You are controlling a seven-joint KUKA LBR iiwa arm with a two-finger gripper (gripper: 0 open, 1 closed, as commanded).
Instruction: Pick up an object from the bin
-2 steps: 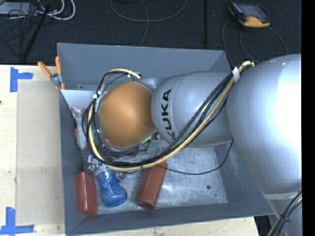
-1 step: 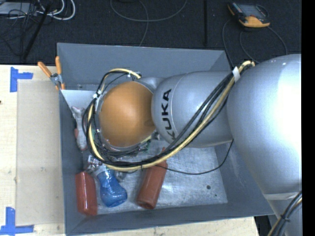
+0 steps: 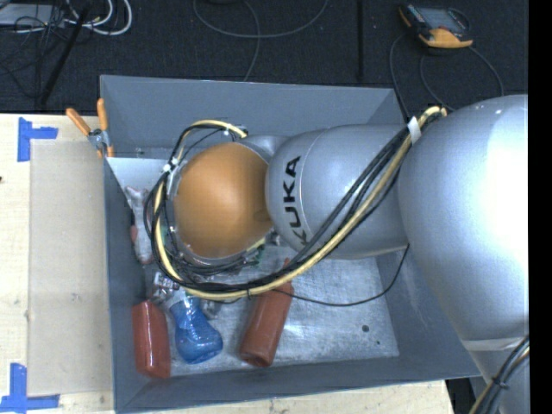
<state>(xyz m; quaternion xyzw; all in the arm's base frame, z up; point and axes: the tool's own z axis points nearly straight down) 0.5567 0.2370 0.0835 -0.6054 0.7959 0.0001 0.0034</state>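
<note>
grey metal bin, dark floor behind | my arm's orange wrist cover sits over the 9 o'clock half | end effector just above a blue blobby thing at 7 o'clock, between a red tube and a brown tube | can't tell if it's wide or narrow | I'd say nothing's lifted yet

The smooth silver-grey metal arm takes up the right of the frame in fat, rounded segments. Black "KUKA" lettering runs down one segment near the centre. Left of it sits a glossy orange dome cover, ringed by looping black and yellow cables. A white cable tie binds them at upper right.
</note>
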